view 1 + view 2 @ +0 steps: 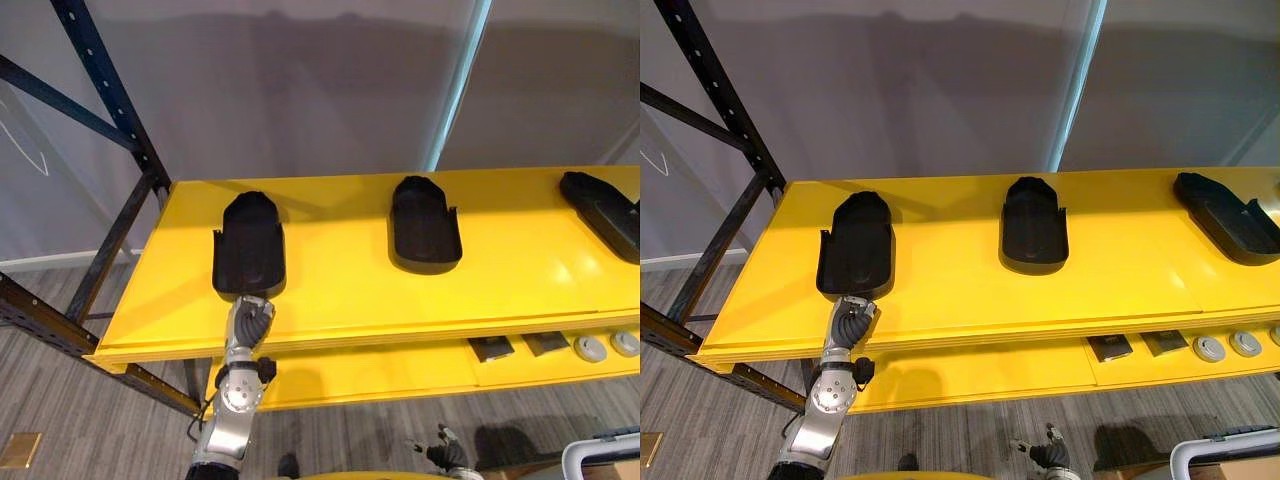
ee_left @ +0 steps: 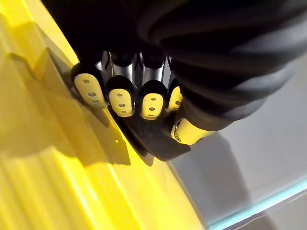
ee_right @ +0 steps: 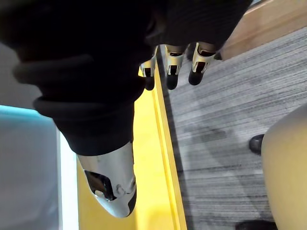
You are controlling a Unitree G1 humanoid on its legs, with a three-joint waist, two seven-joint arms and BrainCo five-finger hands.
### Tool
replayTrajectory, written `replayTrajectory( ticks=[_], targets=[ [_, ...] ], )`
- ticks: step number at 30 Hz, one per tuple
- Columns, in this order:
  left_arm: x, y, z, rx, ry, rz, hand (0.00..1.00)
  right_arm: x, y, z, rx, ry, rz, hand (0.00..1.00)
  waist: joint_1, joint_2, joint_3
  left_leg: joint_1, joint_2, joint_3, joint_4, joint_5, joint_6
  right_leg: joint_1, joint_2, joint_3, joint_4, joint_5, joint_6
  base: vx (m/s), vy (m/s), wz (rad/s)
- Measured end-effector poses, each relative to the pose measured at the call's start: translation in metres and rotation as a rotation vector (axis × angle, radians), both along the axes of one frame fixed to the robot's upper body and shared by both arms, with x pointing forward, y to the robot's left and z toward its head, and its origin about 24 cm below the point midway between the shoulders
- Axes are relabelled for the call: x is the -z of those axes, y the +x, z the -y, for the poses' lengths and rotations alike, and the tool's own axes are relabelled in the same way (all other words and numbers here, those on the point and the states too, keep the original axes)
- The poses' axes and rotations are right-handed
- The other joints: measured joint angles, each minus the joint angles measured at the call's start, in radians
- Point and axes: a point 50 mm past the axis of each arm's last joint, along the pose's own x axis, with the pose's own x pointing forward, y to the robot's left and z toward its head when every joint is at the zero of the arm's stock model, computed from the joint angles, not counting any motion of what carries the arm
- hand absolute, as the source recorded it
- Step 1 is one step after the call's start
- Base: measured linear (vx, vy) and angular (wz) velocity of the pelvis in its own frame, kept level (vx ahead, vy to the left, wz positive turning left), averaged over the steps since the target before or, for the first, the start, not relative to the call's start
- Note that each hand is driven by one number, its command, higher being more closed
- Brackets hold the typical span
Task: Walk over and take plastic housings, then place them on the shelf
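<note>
Three black plastic housings lie on the yellow shelf [image 1: 340,290]: a left one [image 1: 250,245], a middle one [image 1: 424,225] and a right one [image 1: 603,212] at the picture's edge. My left hand [image 1: 248,322] reaches up from below to the near end of the left housing [image 2: 153,139]. Its fingers [image 2: 120,98] curl over that end with the thumb against it, while the housing rests flat on the shelf. My right hand [image 3: 171,67] hangs low beside a yellow edge above the grey floor, fingers relaxed and holding nothing.
A lower yellow shelf [image 1: 400,370] carries small dark square parts [image 1: 490,348] and round grey parts [image 1: 590,347] at the right. A dark blue rack upright [image 1: 110,90] with braces stands at the left. A white-framed cart corner [image 1: 600,455] shows bottom right.
</note>
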Motion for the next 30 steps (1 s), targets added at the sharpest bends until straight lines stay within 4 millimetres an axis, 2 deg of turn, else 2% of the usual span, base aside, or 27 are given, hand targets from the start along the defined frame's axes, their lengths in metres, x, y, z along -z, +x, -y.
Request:
replayTrajectory(
  ticks=[4,12,16,20,22,26,28,30],
  targets=[
    [0.001,0.005,-0.011,-0.037,0.026,-0.014,1.0,0.001,0.002,0.0,-0.012,-0.001,-0.008,0.0,-0.021,-0.002,0.0,-0.001,-0.004,0.0,0.0,-0.002,-0.001,0.0,0.001,0.002,-0.002,0.0,0.0,0.0,0.0,0.0],
    [-0.008,0.022,-0.033,-0.098,0.084,-0.006,1.0,-0.001,0.01,0.001,-0.019,-0.003,0.008,0.0,-0.032,-0.016,0.009,0.0,-0.005,0.008,0.0,-0.006,0.0,-0.003,0.001,0.014,-0.003,0.0,-0.001,0.0,-0.002,-0.03],
    [-0.01,0.024,-0.043,-0.125,0.103,-0.006,1.0,-0.002,0.013,0.001,-0.023,-0.006,0.016,0.0,-0.049,-0.019,0.011,0.001,-0.01,0.014,0.0,-0.011,0.005,-0.004,-0.002,0.021,-0.006,0.0,0.0,0.01,0.003,-0.02],
    [-0.011,0.025,-0.043,-0.124,0.103,-0.001,1.0,-0.001,0.012,0.002,-0.022,-0.006,0.014,0.0,-0.049,-0.02,0.011,0.002,-0.015,0.018,0.0,-0.015,0.008,-0.002,-0.003,0.022,-0.008,0.0,0.0,0.03,-0.007,0.01],
    [-0.026,0.022,-0.029,-0.068,0.102,0.071,1.0,-0.002,0.015,0.001,-0.023,-0.007,0.022,0.0,-0.048,-0.028,0.015,-0.001,-0.02,-0.004,0.0,-0.014,0.008,0.007,-0.006,-0.005,-0.011,0.0,0.0,0.03,-0.026,0.21],
    [-0.041,0.015,-0.027,-0.062,0.097,0.146,1.0,-0.002,0.014,0.001,-0.023,-0.006,0.019,0.0,-0.048,-0.028,0.016,0.002,-0.022,-0.01,0.003,-0.014,0.008,0.016,-0.008,-0.009,-0.015,0.0,0.0,0.01,-0.009,0.05],
    [-0.091,-0.018,-0.025,-0.066,0.08,0.403,1.0,0.002,0.007,0.001,-0.008,0.001,-0.008,0.0,-0.045,-0.029,0.016,-0.004,-0.022,-0.015,0.007,-0.014,0.008,0.018,-0.007,-0.008,-0.014,0.0,0.0,0.04,-0.013,0.03],
    [-0.12,-0.039,-0.032,-0.107,0.088,0.566,1.0,0.003,0.004,0.003,-0.002,-0.003,-0.017,0.0,-0.032,-0.027,0.017,0.0,-0.021,-0.018,0.007,-0.014,0.008,0.023,-0.006,-0.009,-0.012,0.0,0.0,0.01,-0.017,0.09]
  ],
)
